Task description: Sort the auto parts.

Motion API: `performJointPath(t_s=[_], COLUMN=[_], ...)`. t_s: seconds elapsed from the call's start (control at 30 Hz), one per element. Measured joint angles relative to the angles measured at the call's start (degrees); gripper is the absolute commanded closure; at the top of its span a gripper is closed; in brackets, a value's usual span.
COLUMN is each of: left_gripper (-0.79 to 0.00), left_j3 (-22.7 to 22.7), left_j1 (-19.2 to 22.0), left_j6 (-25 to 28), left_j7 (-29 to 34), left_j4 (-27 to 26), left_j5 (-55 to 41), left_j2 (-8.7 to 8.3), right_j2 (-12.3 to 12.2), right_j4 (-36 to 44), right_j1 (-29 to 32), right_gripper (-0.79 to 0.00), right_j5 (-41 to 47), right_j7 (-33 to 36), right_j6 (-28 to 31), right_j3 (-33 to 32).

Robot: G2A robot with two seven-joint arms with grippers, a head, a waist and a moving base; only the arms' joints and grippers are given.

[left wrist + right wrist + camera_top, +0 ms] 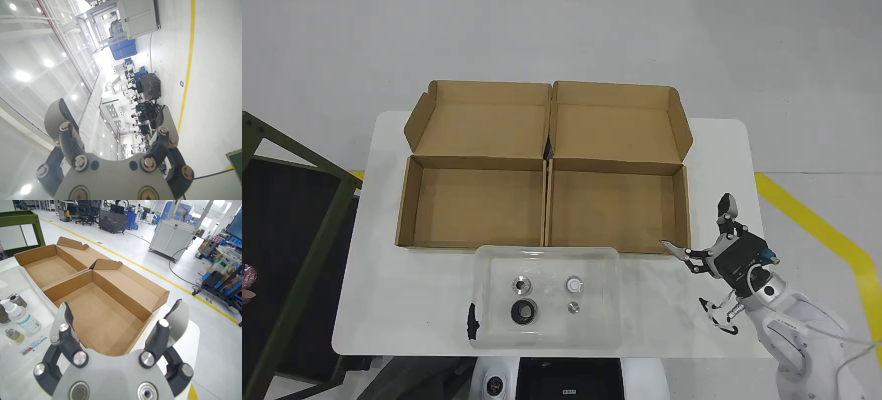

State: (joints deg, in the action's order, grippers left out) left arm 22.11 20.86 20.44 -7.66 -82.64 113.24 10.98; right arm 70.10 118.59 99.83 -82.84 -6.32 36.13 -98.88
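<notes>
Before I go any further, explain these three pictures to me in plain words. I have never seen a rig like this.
This is a two-armed robot at a white table. The top view looks down from a camera above its arms. The other two views come from cameras on its wrists, so each shows that arm's own two-fingered gripper up close. The right gripper is open and empty, over the right end of the table, facing two open, empty cardboard boxes that stand side by side. The left gripper is also open and empty, and points away into the room. On the robot's side of the boxes is a clear tray holding a few small metal parts and a small bottle with a white top. Nothing is held, and nothing has been sorted into the boxes yet.
</notes>
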Motion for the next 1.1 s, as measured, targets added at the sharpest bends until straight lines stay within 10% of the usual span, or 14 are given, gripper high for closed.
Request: performJointPath(t_s=[0.67,1.1], left_gripper=[-0.785,-0.785], left_j3=[0.0,0.0], left_j1=[0.0,0.0], left_j6=[0.0,0.0], left_j7=[0.0,0.0], left_j4=[0.0,0.0], left_j5=[0.0,0.0], left_j2=[0.00,0.00], right_j2=[0.0,-1.1], right_j4=[-0.4,0.1], right_j1=[-0.1,-7.0], right_gripper=[-0.785,-0.785], right_j5=[0.8,6.3], right_j7=[0.2,15.5], right_j6=[0.3,14.3], right_j3=[0.6,10.2])
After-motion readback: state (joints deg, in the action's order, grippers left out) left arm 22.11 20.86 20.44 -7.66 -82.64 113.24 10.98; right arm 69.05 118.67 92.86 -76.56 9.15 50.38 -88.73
